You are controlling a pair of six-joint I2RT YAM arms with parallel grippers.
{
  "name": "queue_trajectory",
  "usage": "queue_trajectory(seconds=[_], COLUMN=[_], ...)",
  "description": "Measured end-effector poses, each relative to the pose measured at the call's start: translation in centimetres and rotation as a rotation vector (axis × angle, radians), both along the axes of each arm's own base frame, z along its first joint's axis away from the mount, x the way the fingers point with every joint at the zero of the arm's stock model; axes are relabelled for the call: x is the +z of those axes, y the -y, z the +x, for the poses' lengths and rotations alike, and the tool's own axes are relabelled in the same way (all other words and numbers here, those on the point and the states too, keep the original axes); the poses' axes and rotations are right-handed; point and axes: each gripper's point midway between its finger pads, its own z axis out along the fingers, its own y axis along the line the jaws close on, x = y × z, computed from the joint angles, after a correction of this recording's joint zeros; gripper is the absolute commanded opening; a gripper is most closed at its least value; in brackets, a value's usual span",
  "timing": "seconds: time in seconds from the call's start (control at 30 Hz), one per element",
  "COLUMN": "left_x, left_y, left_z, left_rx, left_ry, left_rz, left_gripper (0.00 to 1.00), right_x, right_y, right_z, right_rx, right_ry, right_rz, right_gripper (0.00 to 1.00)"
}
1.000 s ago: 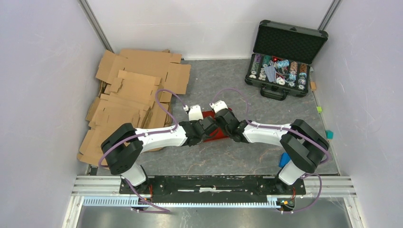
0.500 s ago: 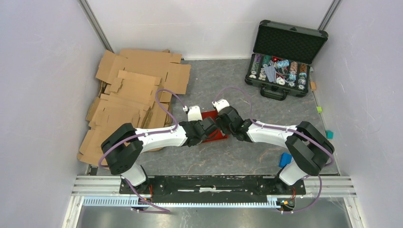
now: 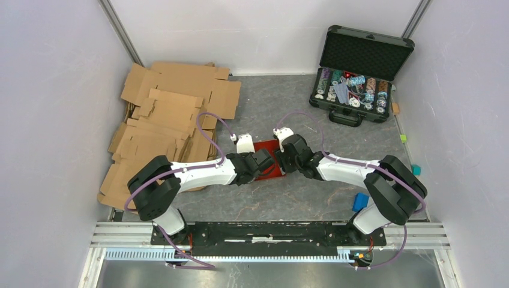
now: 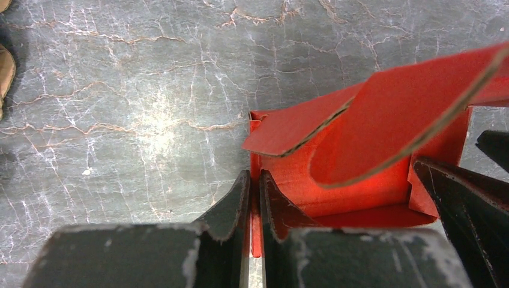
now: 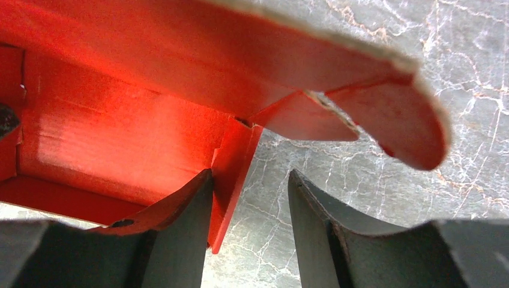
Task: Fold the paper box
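The paper box (image 3: 266, 148) is bright red and half formed, lying at the middle of the table between both grippers. In the left wrist view the box (image 4: 360, 180) has raised walls and loose flaps hanging over it. My left gripper (image 4: 255, 180) is shut on the box's left wall; from above it (image 3: 265, 163) comes in from the left. My right gripper (image 5: 249, 180) is open astride the right wall of the box (image 5: 120, 138), with one finger (image 5: 186, 210) inside against that wall. From above, this gripper (image 3: 281, 162) meets the box from the right.
A pile of brown cardboard sheets (image 3: 168, 120) fills the far left. An open black case of poker chips (image 3: 357, 78) stands at the far right. A blue object (image 3: 359, 201) lies near the right arm's base, and small coloured blocks (image 3: 416, 170) lie by the right wall.
My right gripper has opened and let go of the box's right wall, and its arm has shifted a little to the right. The left gripper has kept its hold.
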Motion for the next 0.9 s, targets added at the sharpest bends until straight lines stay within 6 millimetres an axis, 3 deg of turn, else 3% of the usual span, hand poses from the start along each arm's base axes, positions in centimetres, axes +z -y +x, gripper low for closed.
queue_trajectory(seconds=[0.2, 0.27, 0.33, 0.4, 0.8, 0.9], left_x=[0.0, -0.1, -0.2, -0.4, -0.2, -0.3], left_y=[0.0, 0.1, 0.1, 0.3, 0.9, 1.1], left_z=[0.0, -0.1, -0.1, -0.1, 0.2, 0.3], left_rx=[-0.001, -0.003, -0.003, 0.008, 0.052, 0.061], left_ry=[-0.001, -0.001, -0.003, -0.004, 0.008, 0.01], left_rz=[0.001, 0.001, 0.003, -0.008, -0.044, -0.054], left_gripper=[0.02, 0.02, 0.02, 0.02, 0.02, 0.02], right_x=[-0.4, -0.4, -0.6, -0.7, 0.1, 0.0], right_y=[0.2, 0.1, -0.1, -0.3, 0.0, 0.1], right_z=[-0.5, -0.6, -0.7, -0.8, 1.4, 1.7], right_rx=[0.006, 0.008, 0.01, 0.015, -0.081, -0.093], right_ry=[-0.016, -0.018, -0.024, -0.024, 0.088, 0.093], right_rz=[-0.007, -0.005, -0.005, -0.008, -0.209, -0.219], right_gripper=[0.43, 0.33, 0.17, 0.11, 0.11, 0.17])
